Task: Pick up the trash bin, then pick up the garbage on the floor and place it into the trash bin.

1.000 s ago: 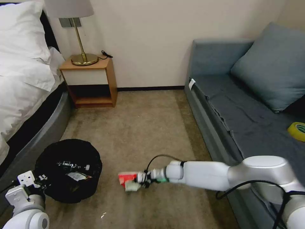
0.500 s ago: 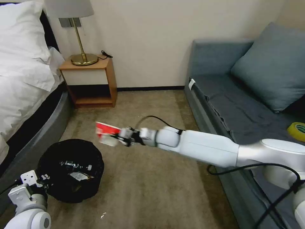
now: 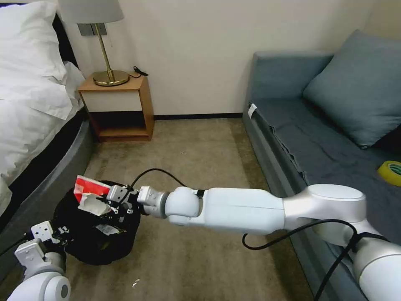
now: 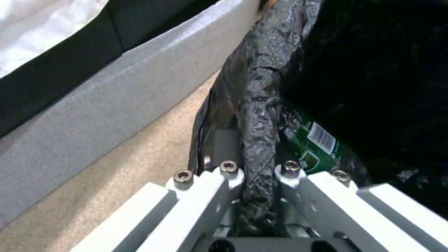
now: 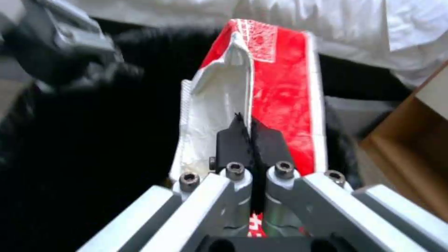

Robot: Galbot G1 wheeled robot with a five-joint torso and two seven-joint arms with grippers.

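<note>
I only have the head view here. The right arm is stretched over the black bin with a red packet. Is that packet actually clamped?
Observer: Yes. In the right wrist view the right gripper has its black fingertips pinched shut on the red-and-white packet.
Operator: And the left gripper by the bin?
Observer: The left wrist view shows the left gripper shut on the bag-lined rim of the bin.
Operator: Anything already inside?
Observer: A green bottle with a barcode label lies just inside that rim.
</note>
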